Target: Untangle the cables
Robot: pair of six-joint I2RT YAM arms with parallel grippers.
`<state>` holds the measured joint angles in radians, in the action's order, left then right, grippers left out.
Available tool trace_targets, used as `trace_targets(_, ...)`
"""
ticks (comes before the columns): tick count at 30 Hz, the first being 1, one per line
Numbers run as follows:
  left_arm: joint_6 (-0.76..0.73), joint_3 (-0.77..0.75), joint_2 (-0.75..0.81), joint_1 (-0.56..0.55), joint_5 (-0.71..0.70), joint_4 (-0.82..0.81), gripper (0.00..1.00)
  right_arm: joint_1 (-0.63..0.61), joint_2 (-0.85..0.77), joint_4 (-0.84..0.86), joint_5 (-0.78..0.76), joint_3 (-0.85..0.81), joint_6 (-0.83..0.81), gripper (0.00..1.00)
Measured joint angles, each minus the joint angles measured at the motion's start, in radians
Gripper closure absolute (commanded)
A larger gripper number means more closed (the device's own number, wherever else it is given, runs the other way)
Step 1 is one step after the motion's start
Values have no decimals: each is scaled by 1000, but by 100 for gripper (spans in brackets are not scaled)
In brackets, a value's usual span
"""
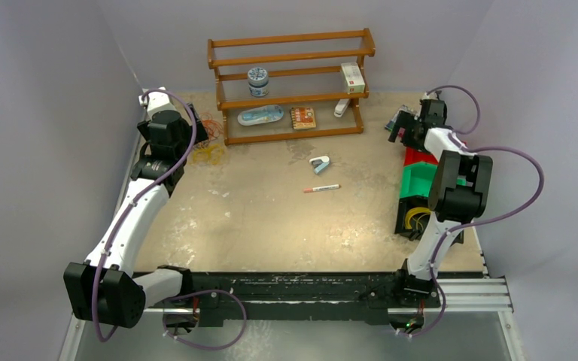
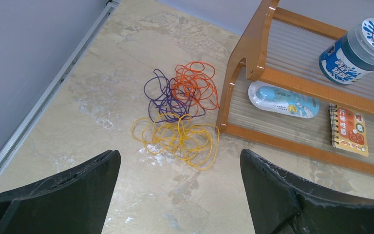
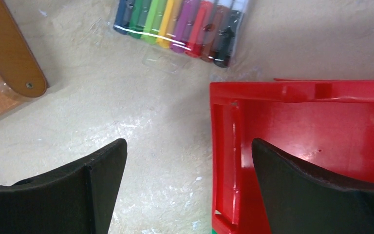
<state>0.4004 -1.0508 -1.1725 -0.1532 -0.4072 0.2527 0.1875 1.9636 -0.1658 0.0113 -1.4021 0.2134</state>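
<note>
Cables (image 2: pixel 177 114): thin orange, purple and yellow wire loops, tangled just beside the brown wooden rack (image 2: pixel 253 44).
Left gripper (image 2: pixel 179 153): held spread wide above the tangle, nothing grasped.
Right gripper (image 3: pixel 189 142): held spread wide, nothing grasped.

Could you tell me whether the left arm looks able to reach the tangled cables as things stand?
Probably yes: the left gripper hangs open over the cables with nothing between them; only the wooden shelf, close beside the tangle, might crowd one finger.
</note>
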Motion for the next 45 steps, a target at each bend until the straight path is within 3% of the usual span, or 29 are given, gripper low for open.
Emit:
trace_targets(14, 0, 0, 0, 0, 0, 0, 7, -127, 0, -3, 3, 24, -48, 1)
trace_targets(45, 1, 0, -26, 17, 40, 5, 9, -636, -37, 2, 45, 87, -60, 1)
